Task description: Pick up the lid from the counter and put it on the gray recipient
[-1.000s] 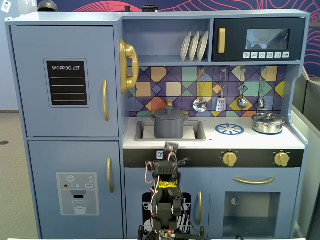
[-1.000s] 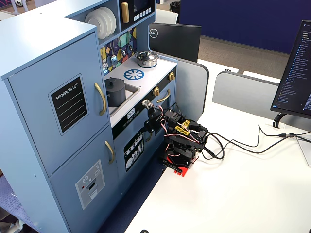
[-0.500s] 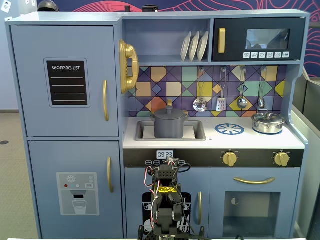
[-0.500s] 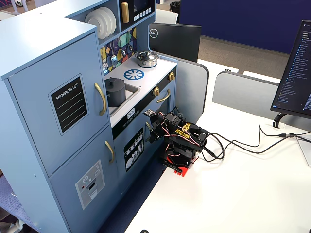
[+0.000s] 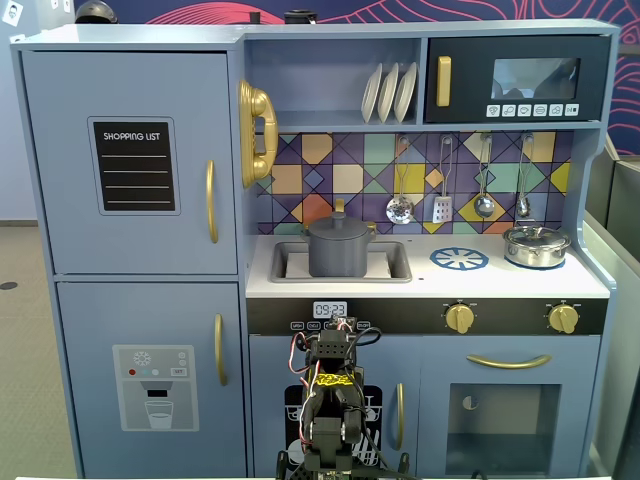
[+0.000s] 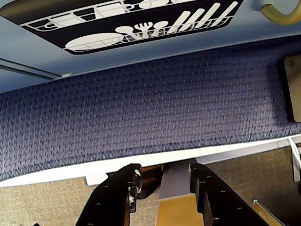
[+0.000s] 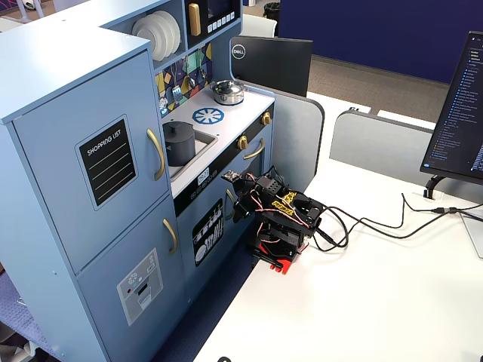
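Observation:
The dark-gray pot [image 5: 338, 252] stands in the sink [image 5: 393, 262] of the toy kitchen. The dark-gray lid [image 5: 338, 224] with its gold knob rests flat on the pot. Both also show in another fixed view, the pot [image 7: 178, 145] and the lid [image 7: 179, 128]. The arm sits folded on the white table in front of the kitchen, well below the counter. My gripper [image 6: 163, 176] points down over the table edge toward the blue carpet. Its jaws stand apart with nothing between them. It also shows in a fixed view [image 7: 240, 210].
A shiny silver lidded pot [image 5: 536, 245] stands on the right of the counter, beside the blue-and-white burner mark [image 5: 459, 259]. Utensils hang above. The kitchen's lower door [image 6: 141, 19] is close in front of the gripper. Cables [image 7: 377, 226] and a monitor [image 7: 460, 113] lie on the table.

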